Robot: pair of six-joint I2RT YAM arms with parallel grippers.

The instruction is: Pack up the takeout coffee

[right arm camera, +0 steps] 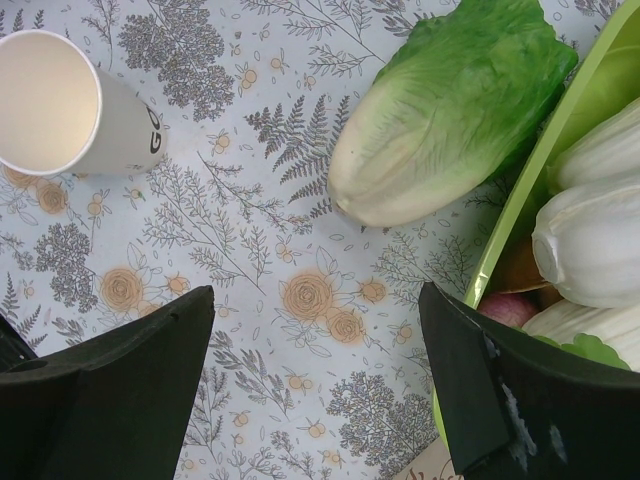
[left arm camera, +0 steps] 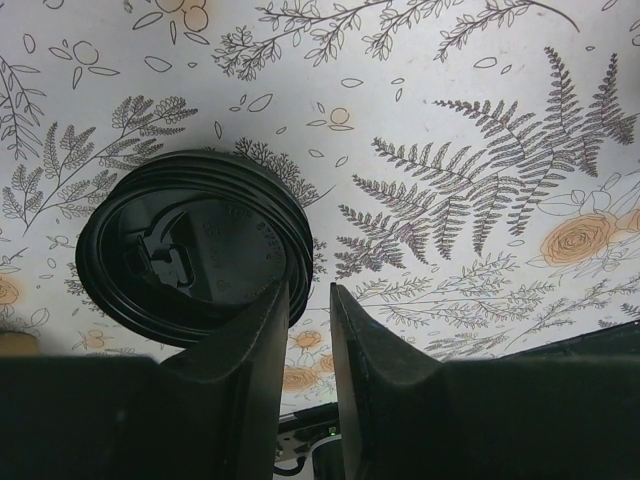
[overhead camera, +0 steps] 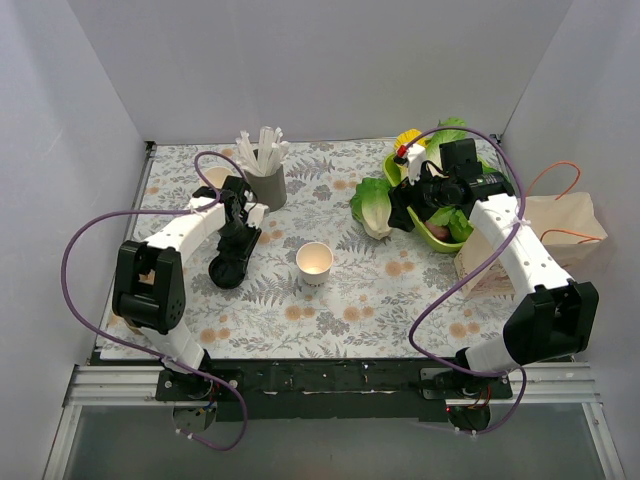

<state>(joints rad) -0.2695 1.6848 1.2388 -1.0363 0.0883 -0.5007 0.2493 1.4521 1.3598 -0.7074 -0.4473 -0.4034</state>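
Round black plastic lid (left arm camera: 195, 250) flat on floral desk (left arm camera: 450, 100), partly beneath left tool (left arm camera: 311, 292), jaws narrowly apart, lidless cream paper cup (overhead camera: 314, 260) standing to its right, right tool (right arm camera: 315, 300) wide apart, empty

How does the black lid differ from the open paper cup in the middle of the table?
The black lid is dark; the paper cup is cream-white. The lid lies flat and low; the cup stands upright, taller, mouth open. The lid sits right at the left tool; the cup stands clear of it. Both are round and rest on the floral table cover.
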